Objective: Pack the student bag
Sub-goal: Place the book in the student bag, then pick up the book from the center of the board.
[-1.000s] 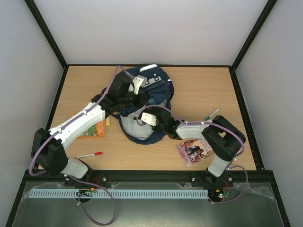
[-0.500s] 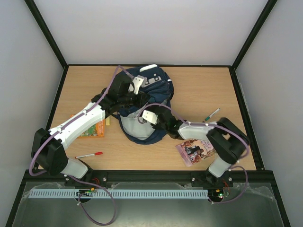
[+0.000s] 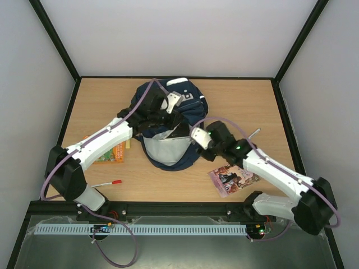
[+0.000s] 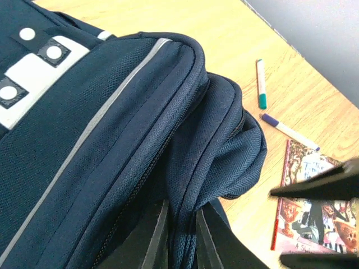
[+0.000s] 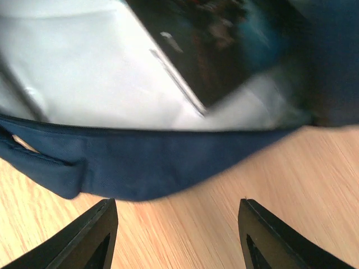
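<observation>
Right gripper [image 5: 176, 212] now sits withdrawn from the open student bag [image 3: 193, 112] at centre frame, its jaws spread wide and empty. A dark flat item [image 5: 224, 50], probably a book, shows blurred inside. Left gripper [image 4: 178, 227] pinches the bag's rim fabric, jaws almost closed — mouth held open for more packing.

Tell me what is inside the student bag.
Through the student bag's opening: pale grey lining and a dark flat item, too blurred to identify. Anything deeper is covered by navy fabric and the left arm.
</observation>
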Available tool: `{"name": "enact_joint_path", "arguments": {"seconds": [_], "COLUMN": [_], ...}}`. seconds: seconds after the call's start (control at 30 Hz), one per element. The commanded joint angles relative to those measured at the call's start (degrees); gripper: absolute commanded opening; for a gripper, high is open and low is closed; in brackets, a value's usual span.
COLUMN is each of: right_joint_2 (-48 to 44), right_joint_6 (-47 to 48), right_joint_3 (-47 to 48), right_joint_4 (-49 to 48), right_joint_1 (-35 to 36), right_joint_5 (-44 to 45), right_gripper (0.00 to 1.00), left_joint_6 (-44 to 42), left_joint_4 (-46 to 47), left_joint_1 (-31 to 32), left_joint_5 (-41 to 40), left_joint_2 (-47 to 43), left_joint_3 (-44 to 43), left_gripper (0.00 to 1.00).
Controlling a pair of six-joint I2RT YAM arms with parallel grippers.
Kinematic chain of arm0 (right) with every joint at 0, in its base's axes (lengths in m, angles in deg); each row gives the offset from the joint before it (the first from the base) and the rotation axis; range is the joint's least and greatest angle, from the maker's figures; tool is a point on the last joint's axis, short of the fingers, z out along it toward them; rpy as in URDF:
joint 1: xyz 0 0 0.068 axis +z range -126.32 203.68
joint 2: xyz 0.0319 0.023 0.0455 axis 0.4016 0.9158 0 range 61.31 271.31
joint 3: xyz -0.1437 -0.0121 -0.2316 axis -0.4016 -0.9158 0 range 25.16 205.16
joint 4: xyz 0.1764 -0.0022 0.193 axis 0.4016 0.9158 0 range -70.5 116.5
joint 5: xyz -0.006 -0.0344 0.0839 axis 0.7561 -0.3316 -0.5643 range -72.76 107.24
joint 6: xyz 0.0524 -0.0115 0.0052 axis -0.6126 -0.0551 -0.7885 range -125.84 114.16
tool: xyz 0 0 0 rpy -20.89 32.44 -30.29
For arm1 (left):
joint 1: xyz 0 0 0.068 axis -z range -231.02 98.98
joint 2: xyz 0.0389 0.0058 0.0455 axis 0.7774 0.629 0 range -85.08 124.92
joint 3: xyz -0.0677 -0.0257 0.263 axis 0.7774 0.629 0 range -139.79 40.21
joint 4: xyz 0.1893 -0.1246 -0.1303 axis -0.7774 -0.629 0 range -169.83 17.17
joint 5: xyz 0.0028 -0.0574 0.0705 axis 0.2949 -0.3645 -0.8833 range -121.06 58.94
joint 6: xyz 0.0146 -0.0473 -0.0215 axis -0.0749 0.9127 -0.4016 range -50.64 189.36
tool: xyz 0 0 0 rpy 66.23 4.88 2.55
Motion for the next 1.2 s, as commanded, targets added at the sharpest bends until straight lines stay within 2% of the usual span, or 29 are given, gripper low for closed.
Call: {"name": "enact_joint_path", "arguments": {"seconds": [0.0, 0.2, 0.27, 0.43, 0.5, 0.57, 0.6, 0.63, 0.67, 0.77, 0.87, 0.97, 1.17], "right_joint_2": [-6.84, -10.60, -10.89, -9.70, -8.90, -7.98, -7.44, -6.91, -6.28, -4.76, -4.67, -4.84, -7.44], "right_joint_6": [-4.87, -4.78, -5.31, -4.59, -3.55, -2.41, -1.89, -1.39, -1.02, 1.24, 4.19, 6.85, 15.77], "right_joint_3": [4.92, 5.87, 4.82, 1.63, 0.19, -0.97, -1.38, -1.59, -1.65, -2.00, -3.35, -4.64, -6.31], "right_joint_4": [16.47, 21.78, 22.18, 23.14, 23.13, 23.02, 23.09, 23.42, 23.87, 26.04, 27.11, 28.42, 35.46], "right_joint_1": [-8.76, -18.90, -21.50, -27.95, -30.63, -33.38, -34.74, -36.12, -37.33, -41.33, -44.23, -46.48, -46.87], "right_joint_5": [-3.87, -5.29, -4.95, -5.65, -5.66, -5.93, -6.18, -6.49, -6.95, -8.91, -9.13, -8.91, -10.94], "right_gripper": [0.59, 0.61, 0.61, 0.62, 0.63, 0.63, 0.63, 0.63, 0.63, 0.63, 0.63, 0.63, 0.63], "left_joint_6": [-1.54, -0.22, -0.02, -0.49, -0.62, -0.25, 0.08, 0.59, 1.37, 3.17, 5.48, 2.93, 2.54], "left_joint_4": [-2.24, -0.96, -1.56, -3.64, -4.62, -5.18, -5.14, -4.92, -4.41, -2.74, -4.91, -5.85, 6.65], "left_joint_1": [2.35, 7.07, 8.80, 11.76, 12.71, 13.59, 13.90, 14.06, 14.17, 14.41, 14.91, 16.62, 21.88], "left_joint_5": [-2.29, -6.42, -6.82, -8.82, -9.38, -10.20, -10.51, -10.53, -10.86, -11.17, -13.67, -13.77, -18.48], "left_joint_2": [3.17, 2.86, 3.25, 3.10, 2.39, 1.16, 0.35, -0.41, -1.04, -2.47, -0.50, 2.95, 6.04], "left_joint_3": [-4.73, 1.65, 3.08, 6.34, 6.96, 7.13, 7.03, 6.86, 6.48, 5.43, 2.29, -0.72, 2.83], "left_gripper": [0.12, 0.12, 0.17, 0.45, 0.60, 0.69, 0.77, 0.95, 0.99, 1.00, 1.00, 1.00, 0.99]}}
